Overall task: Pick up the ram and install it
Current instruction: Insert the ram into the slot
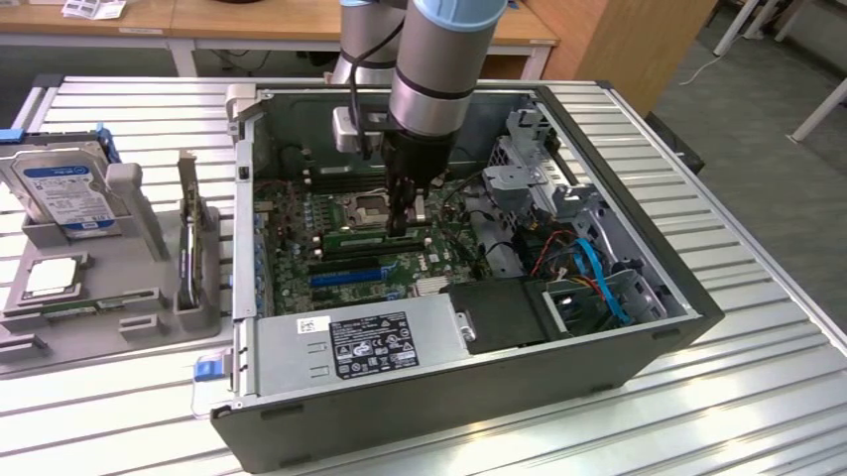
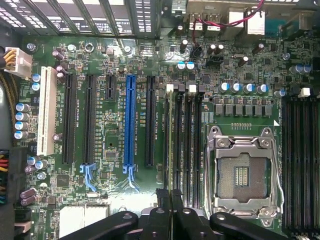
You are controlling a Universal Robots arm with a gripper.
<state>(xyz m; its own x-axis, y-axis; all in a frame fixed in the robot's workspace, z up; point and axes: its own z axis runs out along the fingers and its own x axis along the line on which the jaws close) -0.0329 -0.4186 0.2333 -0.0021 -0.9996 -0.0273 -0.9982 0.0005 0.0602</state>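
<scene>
Parts tray (image 1: 133, 297): nine o'clock of the case (image 1: 463, 397).
CPU socket (image 1: 365, 206) (image 2: 242, 172): ten o'clock of the gripper (image 1: 401, 230) (image 2: 168, 195).
Ram (image 1: 360, 239) (image 2: 173, 140): on edge at the memory slots (image 2: 192, 140), directly beneath the gripper, stretching toward nine o'clock.
Gripper: clenched on the ram's top edge.

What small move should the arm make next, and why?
Probably a short, straight push down: the shut end effector stands right over the ram, which already sits along a slot near the empty CPU socket; whether it has latched, I cannot tell.
</scene>
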